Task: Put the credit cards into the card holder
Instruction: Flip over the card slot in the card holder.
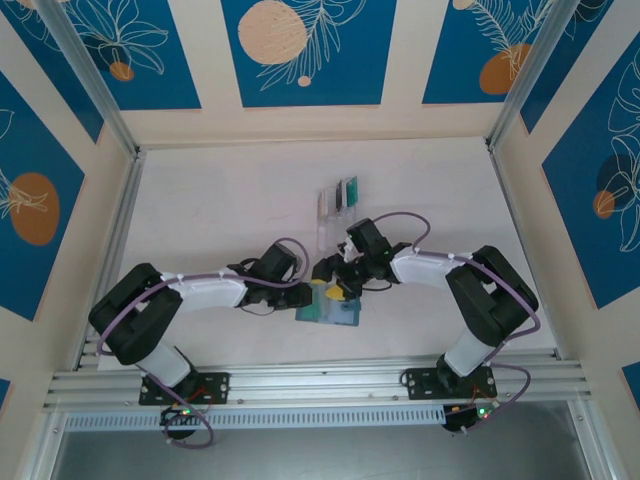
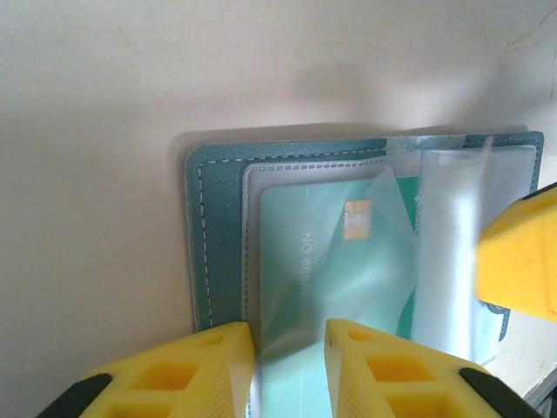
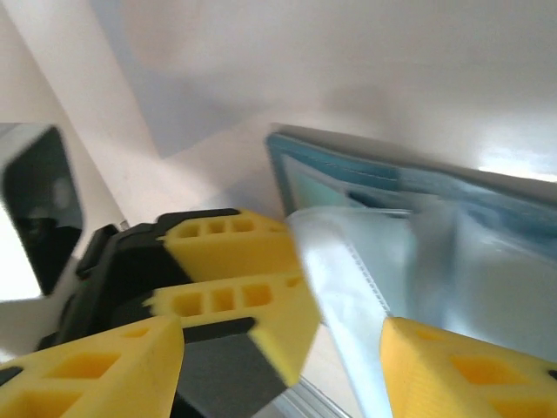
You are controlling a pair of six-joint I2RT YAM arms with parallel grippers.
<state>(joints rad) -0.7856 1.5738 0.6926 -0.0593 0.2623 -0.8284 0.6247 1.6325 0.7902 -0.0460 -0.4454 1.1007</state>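
The slate-teal folding card holder lies open on the pale counter, with a teal-green plastic credit card showing through its clear pocket. The left pincer straddles the pocket's near edge, its jaws a little apart — probably steadying the holder. The right pincer stands wide around a lifted clear flap, likely opening a slot. Whether either presses the plastic is unclear. The clear acrylic rack behind holds cards too small to count.
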